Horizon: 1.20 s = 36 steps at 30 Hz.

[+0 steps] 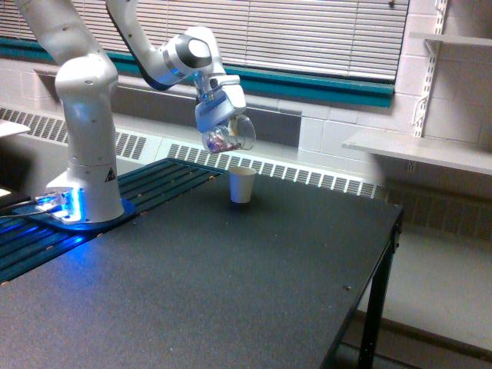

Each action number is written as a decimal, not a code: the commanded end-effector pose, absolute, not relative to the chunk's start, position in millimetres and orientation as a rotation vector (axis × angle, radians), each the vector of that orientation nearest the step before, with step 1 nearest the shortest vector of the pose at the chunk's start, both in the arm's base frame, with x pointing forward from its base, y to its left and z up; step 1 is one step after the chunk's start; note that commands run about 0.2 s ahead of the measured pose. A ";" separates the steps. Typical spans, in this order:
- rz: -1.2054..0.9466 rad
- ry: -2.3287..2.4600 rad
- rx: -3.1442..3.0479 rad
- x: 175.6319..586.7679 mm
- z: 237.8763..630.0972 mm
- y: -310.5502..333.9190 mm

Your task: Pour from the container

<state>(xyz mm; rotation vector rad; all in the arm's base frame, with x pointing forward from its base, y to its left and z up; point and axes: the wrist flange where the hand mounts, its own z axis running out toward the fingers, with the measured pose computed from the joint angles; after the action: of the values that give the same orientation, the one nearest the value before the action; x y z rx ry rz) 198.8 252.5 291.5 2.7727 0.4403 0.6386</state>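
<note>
**Tool holds the container above the white cup**

Tool [219, 115], in the upper middle of the frame, is clamped around the container [227, 137], which is tilted in the air. Small pinkish pieces show inside it. Below it and slightly to the right, a white cup [242, 185] stands upright on the dark surface [231, 292], well apart from the container.

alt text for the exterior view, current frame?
A white robot arm's gripper holds a clear plastic cup, tilted and containing small pinkish pieces, in the air above and slightly to the exterior view's left of a small white paper cup. The paper cup stands upright on a dark table near a window with blinds.
</note>
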 end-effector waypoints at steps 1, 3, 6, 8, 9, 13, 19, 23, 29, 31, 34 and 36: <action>0.603 0.405 2.747 196.3 276.4 246.6; 0.601 0.408 2.741 196.5 275.0 248.5; 0.598 0.419 2.735 196.5 274.0 253.8; 0.597 0.427 2.729 196.8 274.1 258.2; 0.598 0.432 2.726 197.2 274.4 260.7; 0.600 0.446 2.713 201.0 276.9 269.6; 0.597 0.466 2.690 209.3 279.9 278.9; 0.597 0.475 2.676 212.2 279.3 282.9; 0.592 0.478 2.664 218.0 278.0 283.8; 0.590 0.479 2.661 219.4 277.3 283.2; 0.584 0.481 2.655 220.7 275.7 281.7; 0.581 0.483 2.650 221.2 274.7 280.9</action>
<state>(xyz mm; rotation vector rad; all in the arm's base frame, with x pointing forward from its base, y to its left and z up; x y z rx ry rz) 217.2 282.6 275.5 2.6651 0.4915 0.5822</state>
